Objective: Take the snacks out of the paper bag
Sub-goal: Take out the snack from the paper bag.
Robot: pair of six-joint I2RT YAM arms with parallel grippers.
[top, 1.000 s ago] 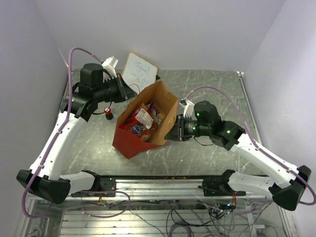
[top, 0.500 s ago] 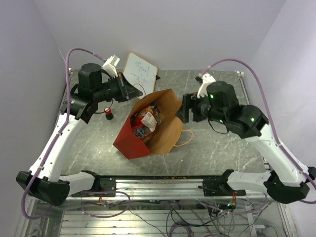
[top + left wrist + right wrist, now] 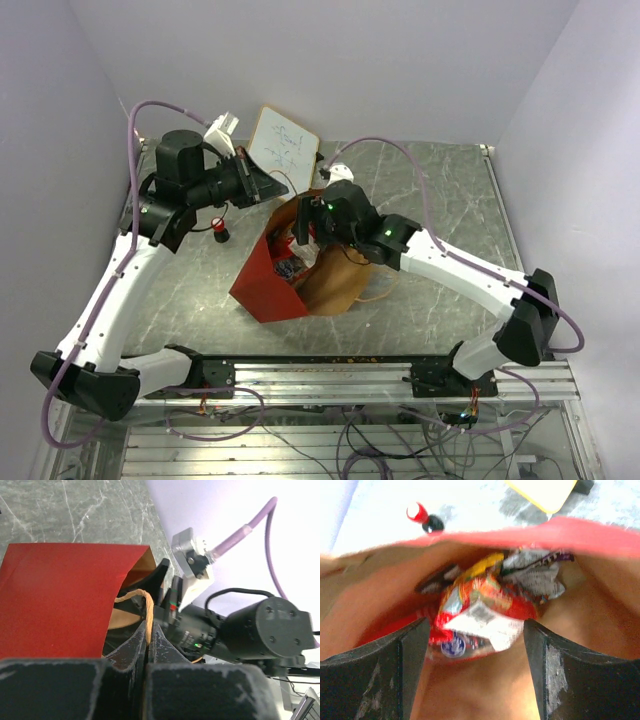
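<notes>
The right arm [image 3: 455,268] has swung left across the bench [image 3: 440,190]. A second ago the right end effector [image 3: 303,224] sat against the right side of the paper bag [image 3: 262,288]. It then lifted clear to the right, and now it hangs over the bag's mouth with its fingers [image 3: 402,672] spread, the red candy bag [image 3: 480,597] and small packets [image 3: 540,575] straight below. The bag's right wall, upright a second ago, has slumped outward, and its loop handle [image 3: 386,285] lies on the bench.

Grey marbled table [image 3: 190,290]; red paper bag [image 3: 262,285], tilted whiteboard [image 3: 283,148], marker cap [image 3: 220,233]
</notes>
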